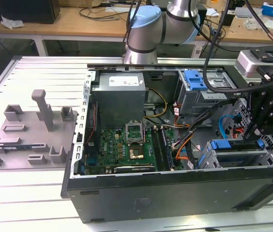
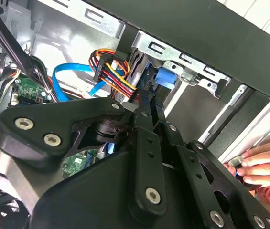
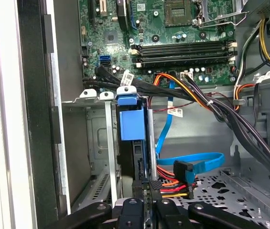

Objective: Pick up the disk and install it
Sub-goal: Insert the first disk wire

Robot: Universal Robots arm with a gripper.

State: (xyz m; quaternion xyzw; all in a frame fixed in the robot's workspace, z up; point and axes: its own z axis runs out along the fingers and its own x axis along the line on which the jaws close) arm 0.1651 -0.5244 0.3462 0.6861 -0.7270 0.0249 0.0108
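Note:
The disk (image 3: pixel 132 125) stands on edge in a slot of the metal drive cage (image 3: pixel 94 143), its blue bracket tab toward the motherboard. In the exterior view the disk (image 1: pixel 235 144) lies in the cage at the case's front corner, on that view's right. My black gripper (image 3: pixel 145 185) grips the disk's near edge, one finger on each side, and looks shut on it. In the second wrist view the gripper (image 2: pixel 149 98) reaches past its own black linkage to the blue tab (image 2: pixel 166 76). The gripper (image 1: pixel 254 135) hangs just over the cage.
A grey power supply box (image 1: pixel 119 92) and the green motherboard (image 1: pixel 126 145) fill the open case. Blue (image 3: pixel 197 162) and orange-yellow cables (image 3: pixel 173 183) lie close beside the cage. Another blue-latched bay (image 1: pixel 194 79) sits behind. A person's hand (image 2: pixel 261 164) rests by the case's edge. A grey fixture (image 1: pixel 35 130) stands outside the case on the exterior view's left.

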